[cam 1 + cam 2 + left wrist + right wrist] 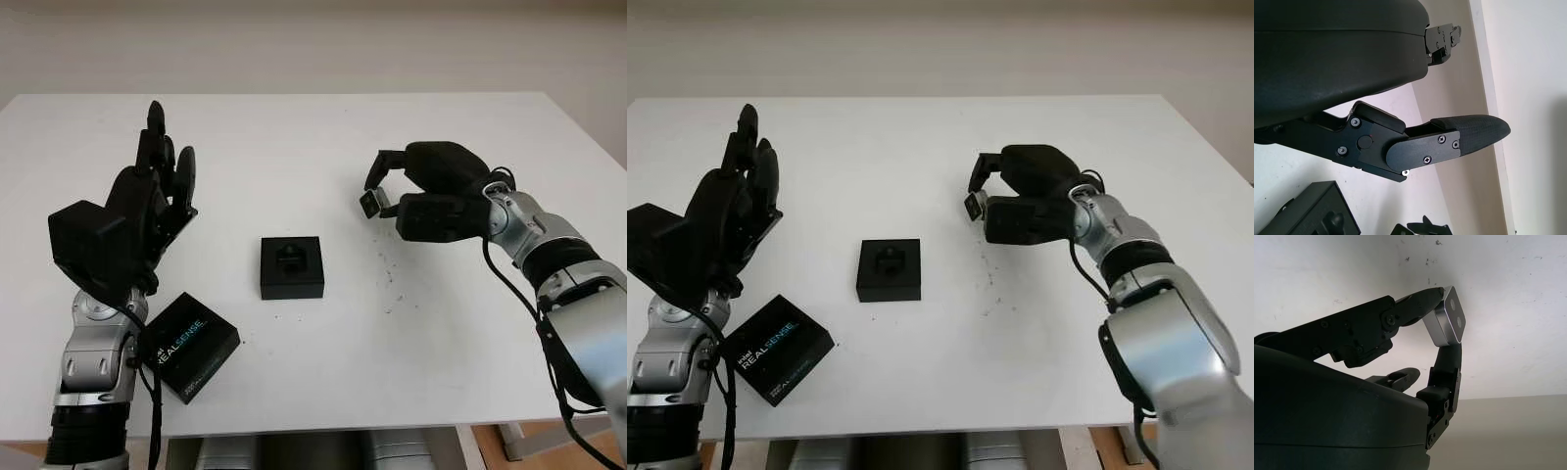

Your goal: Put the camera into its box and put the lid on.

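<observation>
The white desk (323, 137) fills most of the head views. At center, a little left of the middle of the frame, sits the black box (291, 266), square and open at the top, with a shaped recess in its black insert. It stands on the desk with nothing touching it.

In the lower left of the frame lies the lid (190, 346), a flat black piece with "REALSENSE" printed in white and blue on its top face. It rests on the desk close to the front edge, turned at an angle, well apart from the box. The left arm's silver forearm partly overlaps its left corner in the picture.

The left robot hand (147, 201) is raised at the left side of the frame, above the desk and above the lid, fingers pointing toward the far edge. It is released and carries nothing. In the left wrist view 1 finger (1469, 132) reaches out over the desk, and a corner of the box shows at the lower edge.

The right robot hand (390, 191) is at the right of center, in the upper half of the frame, held above the desk to the right of the box and clear of it. It is grasping the camera (370, 204), a small silver body with a dark front, pinched at the fingertips. The right wrist view shows the camera (1448, 318) clamped between 2 fingertips, with its 2 round lenses facing outward and the desk surface behind it.
</observation>
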Tool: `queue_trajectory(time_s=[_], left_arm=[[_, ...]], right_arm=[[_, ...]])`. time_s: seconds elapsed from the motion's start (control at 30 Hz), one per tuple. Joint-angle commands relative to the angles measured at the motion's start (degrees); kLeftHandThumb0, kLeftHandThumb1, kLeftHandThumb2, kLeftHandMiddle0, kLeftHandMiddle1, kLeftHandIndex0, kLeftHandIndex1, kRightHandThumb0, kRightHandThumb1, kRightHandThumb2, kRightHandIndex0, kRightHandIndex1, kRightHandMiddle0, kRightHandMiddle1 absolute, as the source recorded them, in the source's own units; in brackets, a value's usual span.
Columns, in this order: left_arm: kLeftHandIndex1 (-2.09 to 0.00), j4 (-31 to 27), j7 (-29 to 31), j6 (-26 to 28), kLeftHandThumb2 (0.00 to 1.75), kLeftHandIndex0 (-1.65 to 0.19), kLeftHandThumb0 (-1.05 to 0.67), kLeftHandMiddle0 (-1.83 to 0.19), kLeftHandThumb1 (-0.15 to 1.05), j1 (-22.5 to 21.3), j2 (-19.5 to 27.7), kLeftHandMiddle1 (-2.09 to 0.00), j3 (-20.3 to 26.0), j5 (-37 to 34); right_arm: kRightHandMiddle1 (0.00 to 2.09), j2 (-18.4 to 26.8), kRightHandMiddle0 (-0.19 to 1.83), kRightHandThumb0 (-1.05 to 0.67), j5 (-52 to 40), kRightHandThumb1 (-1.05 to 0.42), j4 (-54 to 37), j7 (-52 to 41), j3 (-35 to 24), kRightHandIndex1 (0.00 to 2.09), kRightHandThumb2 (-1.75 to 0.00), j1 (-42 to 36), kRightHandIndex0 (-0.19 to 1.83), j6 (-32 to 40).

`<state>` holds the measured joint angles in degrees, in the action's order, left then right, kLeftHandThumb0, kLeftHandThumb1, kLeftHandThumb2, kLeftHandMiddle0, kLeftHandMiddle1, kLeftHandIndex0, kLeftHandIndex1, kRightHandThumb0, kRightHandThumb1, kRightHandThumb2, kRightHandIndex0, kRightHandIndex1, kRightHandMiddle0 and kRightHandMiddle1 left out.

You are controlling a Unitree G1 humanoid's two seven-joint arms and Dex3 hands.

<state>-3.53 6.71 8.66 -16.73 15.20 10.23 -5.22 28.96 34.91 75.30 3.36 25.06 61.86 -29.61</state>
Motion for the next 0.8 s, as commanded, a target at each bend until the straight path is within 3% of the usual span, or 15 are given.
queue_trajectory(time_s=[0.0,0.3,0.77], left_arm=[[0.00,-0.5,0.2,0.0,0.65,0.19,-0.80,0.19,1.05,-1.0,0.3,0.00,-0.1,0.1],[0.00,-0.2,0.4,-0.6,0.65,0.19,-0.80,0.19,1.05,-0.9,0.4,0.00,0.0,0.1],[0.00,-0.1,0.6,-0.6,0.66,0.19,-0.81,0.19,1.05,-0.6,0.7,0.00,0.1,0.3]], right_arm=[[1.25,0.8,0.40,-0.27,-1.2,-0.95,-1.3,-0.7,-1.4,0.04,-0.05,-0.4,0.48,-0.4],[1.23,-0.2,0.39,-0.24,-5.2,-0.96,-1.8,-4.1,-5.0,0.04,-0.06,-1.8,0.44,1.1],[1.49,-6.1,0.22,-0.36,-25.8,-1.04,-8.2,-17.9,-20.7,0.01,-0.06,-8.0,0.24,6.4]])
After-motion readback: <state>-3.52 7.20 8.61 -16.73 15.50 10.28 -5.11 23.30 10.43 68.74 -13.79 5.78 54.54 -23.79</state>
